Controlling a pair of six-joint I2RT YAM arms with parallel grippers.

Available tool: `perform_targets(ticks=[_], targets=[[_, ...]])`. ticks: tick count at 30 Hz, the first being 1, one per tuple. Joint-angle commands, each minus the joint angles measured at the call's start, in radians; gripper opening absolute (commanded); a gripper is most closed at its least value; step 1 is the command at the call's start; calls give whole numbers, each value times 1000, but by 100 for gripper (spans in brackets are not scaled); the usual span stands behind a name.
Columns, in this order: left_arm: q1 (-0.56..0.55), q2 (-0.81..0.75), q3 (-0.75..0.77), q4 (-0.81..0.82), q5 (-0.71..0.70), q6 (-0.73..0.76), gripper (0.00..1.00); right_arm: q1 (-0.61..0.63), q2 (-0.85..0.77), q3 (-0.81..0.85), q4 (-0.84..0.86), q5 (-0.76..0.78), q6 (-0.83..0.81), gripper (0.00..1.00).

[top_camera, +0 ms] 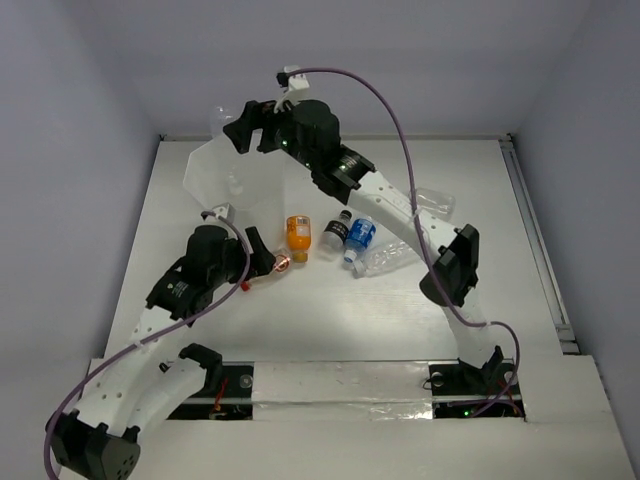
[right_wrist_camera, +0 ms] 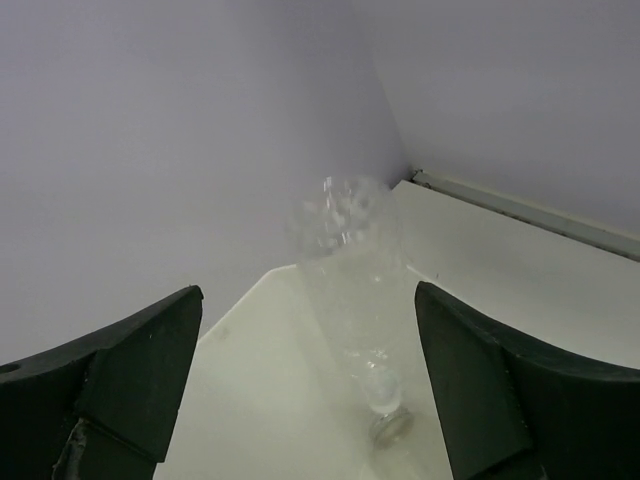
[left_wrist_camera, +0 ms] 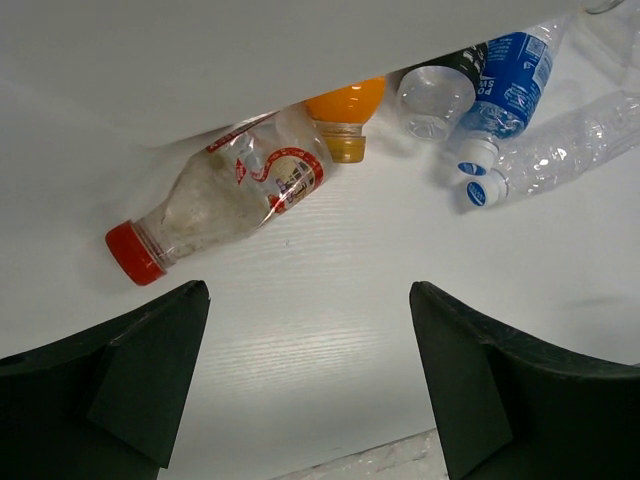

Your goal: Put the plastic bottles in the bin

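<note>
The bin (top_camera: 205, 175) stands at the far left of the table. My right gripper (top_camera: 243, 128) hovers over it, open and empty. In the right wrist view a clear bottle (right_wrist_camera: 355, 290) drops neck down into the bin (right_wrist_camera: 250, 390), free between my open right gripper's (right_wrist_camera: 308, 395) jaws. My left gripper (top_camera: 264, 252) is open just short of the red-capped bottle (left_wrist_camera: 220, 200), which lies on its side. The orange bottle (top_camera: 298, 235), the black-capped bottle (top_camera: 335, 232), the blue-labelled bottle (top_camera: 359, 238) and a long clear bottle (top_camera: 388, 257) lie in a row at mid-table.
A squat clear bottle (top_camera: 436, 204) lies to the right, partly under the right arm (top_camera: 390, 210). The cell's walls stand close behind the bin. A metal rail (top_camera: 535, 240) runs along the table's right edge.
</note>
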State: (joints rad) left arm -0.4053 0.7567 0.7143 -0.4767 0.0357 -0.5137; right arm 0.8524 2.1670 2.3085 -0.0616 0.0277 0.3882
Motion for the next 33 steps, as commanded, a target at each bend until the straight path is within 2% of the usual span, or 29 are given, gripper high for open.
perform_targets(ticks=[1, 3, 4, 5, 6, 7, 8, 10, 11, 15, 18, 19, 22, 27, 31, 33], targets=[[-6, 50, 8, 75, 35, 6, 79, 10, -175, -46, 111, -18, -32, 92], [-36, 81, 7, 95, 24, 7, 79, 10, -241, -168, 132, -18, -35, 86], [-53, 119, 10, 101, 18, 7, 79, 10, -324, -228, 144, -18, -35, 76], [-70, 144, 16, 108, 7, 10, 79, 10, -375, -297, 164, -18, -34, 69], [-107, 168, 19, 113, -20, 15, 79, 10, -427, -451, 218, -18, -31, 64], [-124, 194, 33, 116, -26, 18, 80, 10, -482, -530, 253, -18, -29, 50], [-141, 246, 40, 119, -61, 24, 82, 10, -589, -605, 281, -11, -17, 39], [-162, 297, 63, 112, -100, 37, 84, 10, -692, -793, 336, -2, -9, 26], [-162, 332, 68, 110, -115, 41, 84, 10, -785, -848, 347, 8, -6, 24], [-187, 385, 80, 108, -195, 53, 86, 10, -991, -1069, 353, 29, 1, 26], [-216, 421, 67, 105, -255, 35, 86, 10, -1123, -1184, 324, 58, 9, 37], [-239, 441, 57, 101, -299, 11, 86, 10, -1153, -1224, 313, 54, 14, 44], [-273, 458, 36, 87, -342, -37, 85, 10, -1252, -1267, 290, 46, 18, 52], [-388, 345, -44, 118, -485, -198, 84, 10, -1366, -1333, 267, 69, 32, 55], [-507, 276, -102, 159, -589, -243, 83, 10, -1432, -1393, 284, 69, 51, 55], [-558, 265, -107, 159, -688, -253, 83, 10, -1461, -1423, 283, 69, 67, 55]])
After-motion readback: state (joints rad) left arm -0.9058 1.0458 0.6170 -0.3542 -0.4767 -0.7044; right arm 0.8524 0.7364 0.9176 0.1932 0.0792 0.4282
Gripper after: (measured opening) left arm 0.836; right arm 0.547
